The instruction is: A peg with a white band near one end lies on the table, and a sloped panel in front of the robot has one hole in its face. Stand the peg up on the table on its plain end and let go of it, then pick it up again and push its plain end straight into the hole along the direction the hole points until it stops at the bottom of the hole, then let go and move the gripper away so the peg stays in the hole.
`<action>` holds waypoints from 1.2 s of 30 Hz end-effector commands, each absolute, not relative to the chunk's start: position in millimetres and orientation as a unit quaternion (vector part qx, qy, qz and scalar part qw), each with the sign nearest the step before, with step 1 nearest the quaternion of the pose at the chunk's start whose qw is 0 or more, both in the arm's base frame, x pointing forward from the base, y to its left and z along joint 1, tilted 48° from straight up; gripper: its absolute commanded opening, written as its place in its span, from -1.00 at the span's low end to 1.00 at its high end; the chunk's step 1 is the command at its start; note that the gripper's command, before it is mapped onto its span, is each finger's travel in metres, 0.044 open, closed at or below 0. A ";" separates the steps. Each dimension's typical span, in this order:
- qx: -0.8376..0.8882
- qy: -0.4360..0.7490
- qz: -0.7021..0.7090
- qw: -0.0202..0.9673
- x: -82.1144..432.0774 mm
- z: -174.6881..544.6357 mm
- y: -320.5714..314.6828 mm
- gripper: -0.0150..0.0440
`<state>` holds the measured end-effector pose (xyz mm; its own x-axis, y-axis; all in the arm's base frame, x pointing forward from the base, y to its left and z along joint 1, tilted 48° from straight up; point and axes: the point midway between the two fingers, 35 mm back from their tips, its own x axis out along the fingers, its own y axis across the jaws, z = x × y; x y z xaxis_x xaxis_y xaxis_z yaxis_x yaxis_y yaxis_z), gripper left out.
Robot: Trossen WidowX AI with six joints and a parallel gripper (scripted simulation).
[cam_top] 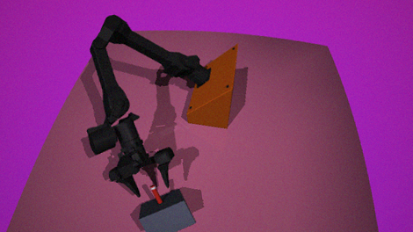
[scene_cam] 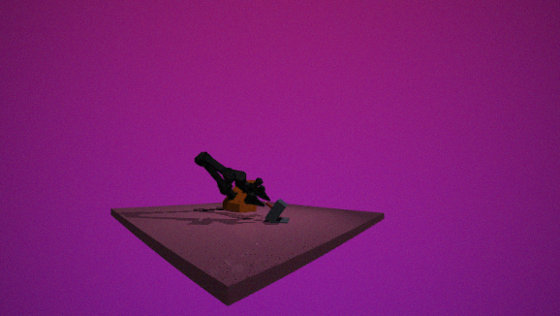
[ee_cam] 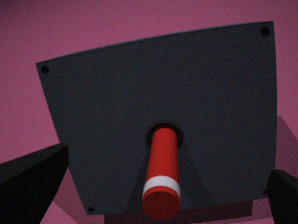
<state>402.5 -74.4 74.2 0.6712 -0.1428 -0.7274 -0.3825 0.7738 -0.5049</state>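
Observation:
A red peg (cam_top: 157, 194) (scene_cam: 268, 205) (ee_cam: 164, 157) stands in the hole of the dark grey sloped panel (cam_top: 167, 219) (scene_cam: 276, 211) (ee_cam: 110, 100). Its white-banded end points out toward the arm, and its other end is hidden inside the hole. How deep it sits cannot be seen. My gripper (cam_top: 153, 191) (ee_cam: 168, 161) is wide open, with one finger on each side of the peg and touching neither. In the wrist view the peg's banded end lies between the fingers, low in the picture. In the exterior view the gripper is small and dark, just behind the peg.
An orange sloped block (cam_top: 210, 100) (scene_cam: 239, 205) stands at the arm's base. The pink table (cam_top: 286, 138) (scene_cam: 218, 247) carries both the block and the panel. Small dark dots mark the panel's corners in the wrist view.

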 end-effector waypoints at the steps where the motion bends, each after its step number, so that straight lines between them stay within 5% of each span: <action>1: -0.329 0.400 0.071 0.853 398.6 78.8 -73.5 1.00; 36: -0.329 0.399 0.072 0.853 371.8 113.5 -67.6 1.00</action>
